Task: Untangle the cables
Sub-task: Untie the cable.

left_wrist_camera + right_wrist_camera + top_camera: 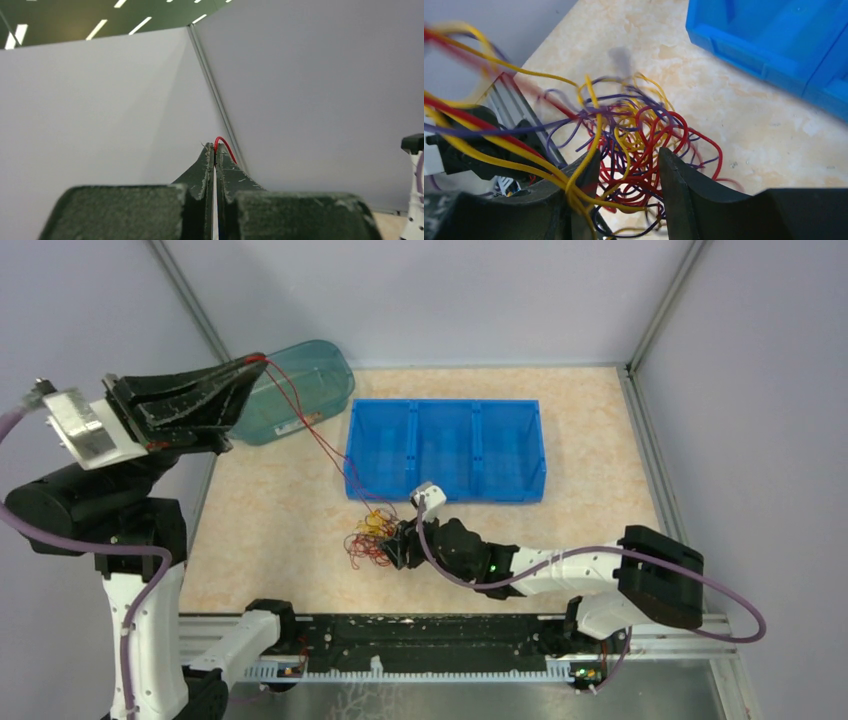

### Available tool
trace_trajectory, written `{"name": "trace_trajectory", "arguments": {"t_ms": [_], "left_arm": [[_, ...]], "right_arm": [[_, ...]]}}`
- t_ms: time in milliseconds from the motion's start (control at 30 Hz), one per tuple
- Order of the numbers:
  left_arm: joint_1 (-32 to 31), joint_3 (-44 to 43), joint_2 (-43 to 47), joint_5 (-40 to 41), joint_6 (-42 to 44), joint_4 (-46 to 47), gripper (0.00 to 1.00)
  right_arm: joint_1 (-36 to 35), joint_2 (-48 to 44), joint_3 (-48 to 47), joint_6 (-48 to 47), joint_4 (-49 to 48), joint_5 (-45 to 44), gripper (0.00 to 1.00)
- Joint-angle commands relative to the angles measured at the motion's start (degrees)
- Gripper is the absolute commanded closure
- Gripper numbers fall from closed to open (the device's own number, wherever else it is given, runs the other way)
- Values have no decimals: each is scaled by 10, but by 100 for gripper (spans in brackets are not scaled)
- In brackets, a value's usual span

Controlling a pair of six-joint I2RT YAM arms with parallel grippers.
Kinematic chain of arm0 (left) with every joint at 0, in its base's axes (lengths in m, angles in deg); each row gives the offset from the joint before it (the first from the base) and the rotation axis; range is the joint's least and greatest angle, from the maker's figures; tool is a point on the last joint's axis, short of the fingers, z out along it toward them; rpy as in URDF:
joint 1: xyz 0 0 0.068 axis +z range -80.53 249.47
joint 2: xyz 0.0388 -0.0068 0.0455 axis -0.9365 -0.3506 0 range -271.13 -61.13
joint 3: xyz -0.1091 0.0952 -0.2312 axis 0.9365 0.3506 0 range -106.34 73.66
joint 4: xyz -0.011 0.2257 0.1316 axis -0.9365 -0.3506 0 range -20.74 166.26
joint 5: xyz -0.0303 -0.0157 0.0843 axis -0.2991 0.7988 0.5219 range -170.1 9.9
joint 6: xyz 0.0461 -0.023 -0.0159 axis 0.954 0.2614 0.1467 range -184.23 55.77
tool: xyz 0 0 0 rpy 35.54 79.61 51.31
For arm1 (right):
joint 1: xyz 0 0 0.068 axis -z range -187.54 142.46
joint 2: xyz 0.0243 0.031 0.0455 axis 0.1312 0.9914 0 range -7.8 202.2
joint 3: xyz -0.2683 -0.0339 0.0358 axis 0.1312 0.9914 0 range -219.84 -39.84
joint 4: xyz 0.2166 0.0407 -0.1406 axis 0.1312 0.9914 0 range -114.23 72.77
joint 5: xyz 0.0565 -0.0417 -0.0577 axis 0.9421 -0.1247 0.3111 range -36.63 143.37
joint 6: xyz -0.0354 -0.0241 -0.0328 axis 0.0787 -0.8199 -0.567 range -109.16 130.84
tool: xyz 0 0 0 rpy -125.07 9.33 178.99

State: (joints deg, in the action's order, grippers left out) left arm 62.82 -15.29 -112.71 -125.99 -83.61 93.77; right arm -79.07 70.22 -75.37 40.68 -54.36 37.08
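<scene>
place: lab test cell | cues: grey partition walls (430,290), ceiling striplights (97,29)

We see the beige table (270,520) carrying a blue bin (450,490) far centre, a teal tub (320,390) far left, and tangled cables (372,540) nearer.

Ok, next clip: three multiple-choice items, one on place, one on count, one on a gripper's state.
1. Relative to the blue bin, the tangle of cables lies: A inside it; B on the table in front of it; C behind it.
2. Its compartments number: A two; B three; C five.
3. The left gripper is: A shut on a red cable; B open, empty; C shut on a yellow cable.
Answers: B, it sits on bare tabletop; B, two dividers show; A, a red loop is pinched at its closed tip.
</scene>
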Motion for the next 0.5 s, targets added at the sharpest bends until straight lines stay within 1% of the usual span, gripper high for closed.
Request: {"name": "trace_trajectory", "arguments": {"t_ms": [0,300,467], "left_arm": [[-1,-65,-19,81,20,58,99],[-1,-141,-55,93,41,76,98],[0,-178,-74,134,75,96,98]], "right_arm": [[-4,0,15,8,17,-12,52],[-3,6,56,24,22,-40,53],[-2,4,86,37,24,-60,54]]}}
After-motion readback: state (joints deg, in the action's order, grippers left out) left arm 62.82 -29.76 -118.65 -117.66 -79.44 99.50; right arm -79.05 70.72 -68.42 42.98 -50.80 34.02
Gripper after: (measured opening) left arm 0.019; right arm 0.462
